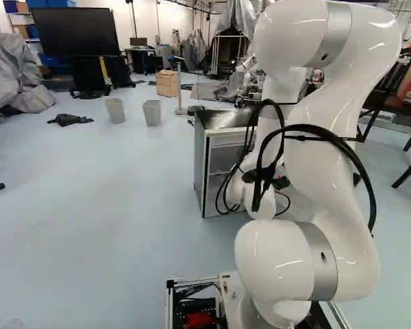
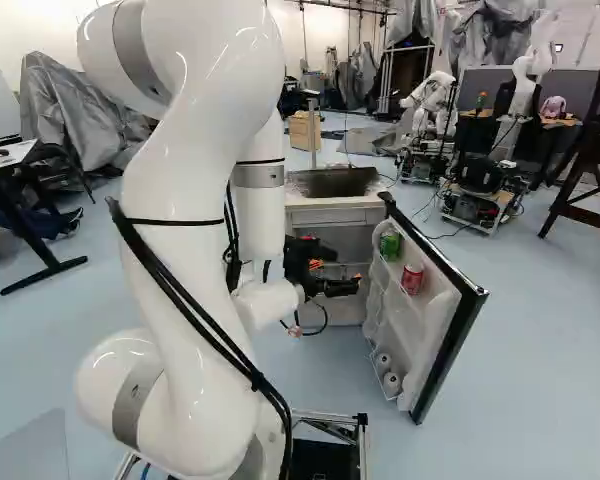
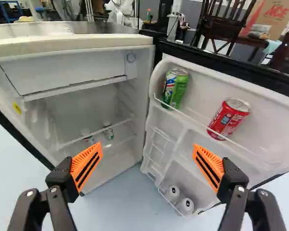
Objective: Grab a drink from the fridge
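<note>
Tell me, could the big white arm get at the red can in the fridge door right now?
Probably, with a shift sideways: the door is open, the gripper is open too, and only a thin rail crosses low in front of the red can.

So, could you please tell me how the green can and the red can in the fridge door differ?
The green can has a multicoloured print, while the red can is mostly red with a small blue patch. The green can stands nearer the hinge; the red can sits farther out along the door. Both are in its upper rack, outside the claw.
</note>
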Available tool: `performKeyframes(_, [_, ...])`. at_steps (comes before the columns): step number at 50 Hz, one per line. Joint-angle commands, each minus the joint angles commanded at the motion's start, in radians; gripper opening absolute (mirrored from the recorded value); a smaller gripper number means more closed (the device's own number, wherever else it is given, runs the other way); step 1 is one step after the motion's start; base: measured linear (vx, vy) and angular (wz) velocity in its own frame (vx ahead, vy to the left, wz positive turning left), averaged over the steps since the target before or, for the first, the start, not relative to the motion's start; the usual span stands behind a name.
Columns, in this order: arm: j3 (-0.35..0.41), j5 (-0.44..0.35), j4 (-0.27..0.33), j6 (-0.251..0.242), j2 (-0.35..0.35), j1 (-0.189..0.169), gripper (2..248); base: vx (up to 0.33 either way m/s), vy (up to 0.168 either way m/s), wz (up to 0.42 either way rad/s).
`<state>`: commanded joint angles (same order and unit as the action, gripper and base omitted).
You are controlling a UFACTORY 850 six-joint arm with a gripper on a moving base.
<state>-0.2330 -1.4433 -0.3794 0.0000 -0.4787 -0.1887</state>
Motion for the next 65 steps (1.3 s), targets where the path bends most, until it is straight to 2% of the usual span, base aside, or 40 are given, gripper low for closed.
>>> performKeyframes(31, [-0.011,-0.082,-0.159,0.000,-0.007,0.001,247,0.000,0.000,0.000])
performKeyframes(65, [-0.133,-0.072,-0.334,0.000,-0.080,0.010,247,0.000,0.000,0.000])
